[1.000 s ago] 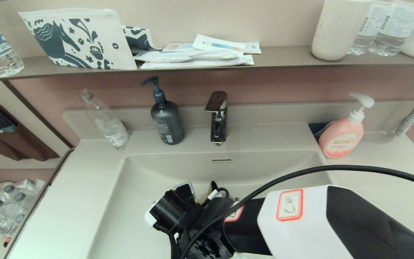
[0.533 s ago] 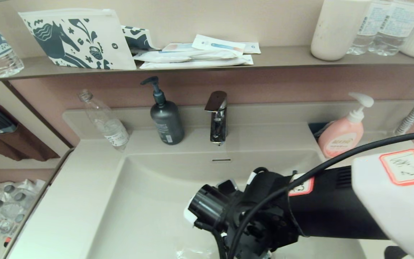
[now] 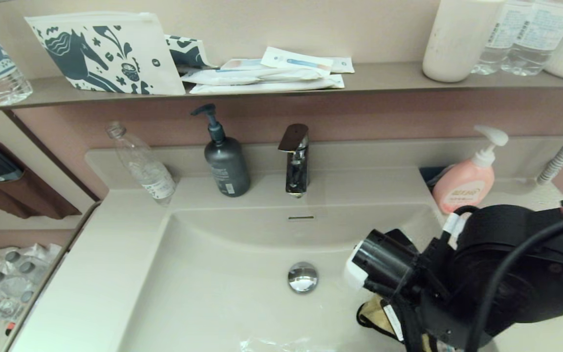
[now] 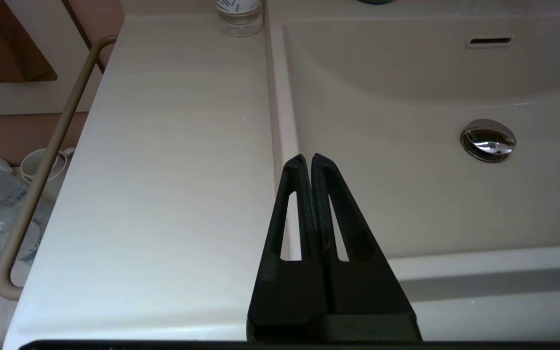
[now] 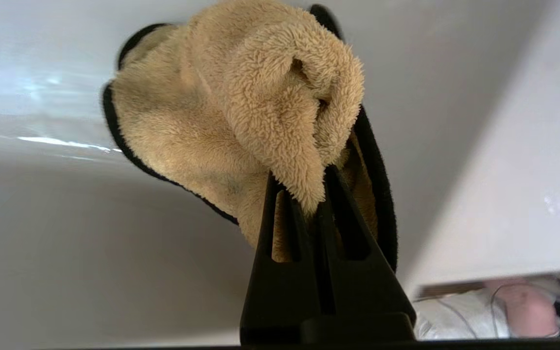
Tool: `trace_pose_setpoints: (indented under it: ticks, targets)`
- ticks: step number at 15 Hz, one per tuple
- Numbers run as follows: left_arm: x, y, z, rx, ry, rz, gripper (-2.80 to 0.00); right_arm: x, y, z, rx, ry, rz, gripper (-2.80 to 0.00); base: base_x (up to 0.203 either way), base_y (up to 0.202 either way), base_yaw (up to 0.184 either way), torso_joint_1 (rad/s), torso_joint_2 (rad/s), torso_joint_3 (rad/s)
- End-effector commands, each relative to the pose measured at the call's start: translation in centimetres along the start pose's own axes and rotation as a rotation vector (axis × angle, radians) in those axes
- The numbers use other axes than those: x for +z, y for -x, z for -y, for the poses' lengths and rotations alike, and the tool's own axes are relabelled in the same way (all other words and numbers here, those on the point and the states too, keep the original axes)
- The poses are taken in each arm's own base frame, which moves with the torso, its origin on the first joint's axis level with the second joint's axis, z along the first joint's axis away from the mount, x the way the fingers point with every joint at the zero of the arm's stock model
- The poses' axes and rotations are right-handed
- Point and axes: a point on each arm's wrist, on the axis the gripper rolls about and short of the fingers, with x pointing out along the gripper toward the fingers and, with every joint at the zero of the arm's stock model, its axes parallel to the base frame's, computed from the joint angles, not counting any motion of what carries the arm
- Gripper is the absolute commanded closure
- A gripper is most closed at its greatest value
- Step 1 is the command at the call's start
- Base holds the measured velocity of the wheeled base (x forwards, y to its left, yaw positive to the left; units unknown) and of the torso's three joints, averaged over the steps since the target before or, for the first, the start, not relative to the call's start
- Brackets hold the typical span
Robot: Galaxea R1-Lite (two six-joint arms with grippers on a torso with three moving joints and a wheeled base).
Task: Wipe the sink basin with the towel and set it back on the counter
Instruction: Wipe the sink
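Currently right gripper [image 5: 309, 187] is clamped on the towel [image 5: 241, 121]: mustard-yellow fluffy pile, black edge trim, bunched into a folded lump above the sink basin [image 5: 66, 233] near its right wall. Left gripper [image 4: 307, 163] hovers closed over the counter [image 4: 163, 170] edge.

the towel [image 5: 241, 112] is mustard-yellow fluff with a black edge trim. the sink basin [image 3: 242, 293] is glossy off-white, its drain plug [image 3: 303, 277] shiny chrome. the counter [image 3: 100, 274] is a matte off-white with a faint grain. both grippers are black (the right gripper [image 5: 304, 187] as well as the left gripper [image 4: 307, 163]). one pump bottle [image 3: 226, 159] is dark grey, the other soap bottle [image 3: 465, 183] pink with a white pump. the pouch [image 3: 105, 51] is white with dark teal horse and leaf prints.
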Motion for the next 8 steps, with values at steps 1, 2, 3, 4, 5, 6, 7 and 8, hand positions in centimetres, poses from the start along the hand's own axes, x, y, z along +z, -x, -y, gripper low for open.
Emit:
trace_pose_setpoints:
  ticks: [1,2,3,4,5,6,7,8]
  targets:
    - [0.0,0.0,0.0,0.000,0.000,0.000,0.00,-0.3,1.8,3.9,0.002,-0.098,0.041,0.00,0.000,0.000,0.000,0.000,0.00,0.000]
    - [0.0,0.0,0.0,0.000,0.000,0.000,0.00,-0.3,1.9,5.6,-0.013,-0.150,0.043,0.00,0.000,0.000,0.000,0.000,0.00,0.000]
    - [0.0,0.0,0.0,0.000,0.000,0.000,0.00,-0.3,2.0,7.1,-0.028,-0.196,0.045,0.00,0.000,0.000,0.000,0.000,0.00,0.000]
    - [0.0,0.0,0.0,0.000,0.000,0.000,0.00,-0.3,2.2,8.5,-0.042,-0.243,0.051,0.00,0.000,0.000,0.000,0.000,0.00,0.000]
    - [0.0,0.0,0.0,0.000,0.000,0.000,0.00,-0.3,2.3,9.7,-0.055,-0.285,0.057,0.00,0.000,0.000,0.000,0.000,0.00,0.000]
    - [0.0,0.0,0.0,0.000,0.000,0.000,0.00,-0.3,2.4,10.8,-0.068,-0.324,0.061,0.00,0.000,0.000,0.000,0.000,0.00,0.000]
    - [0.0,0.0,0.0,0.000,0.000,0.000,0.00,-0.3,2.5,11.7,-0.079,-0.358,0.064,0.00,0.000,0.000,0.000,0.000,0.00,0.000]
    - [0.0,0.0,0.0,0.000,0.000,0.000,0.00,-0.3,2.5,12.6,-0.094,-0.393,0.065,0.00,0.000,0.000,0.000,0.000,0.00,0.000]
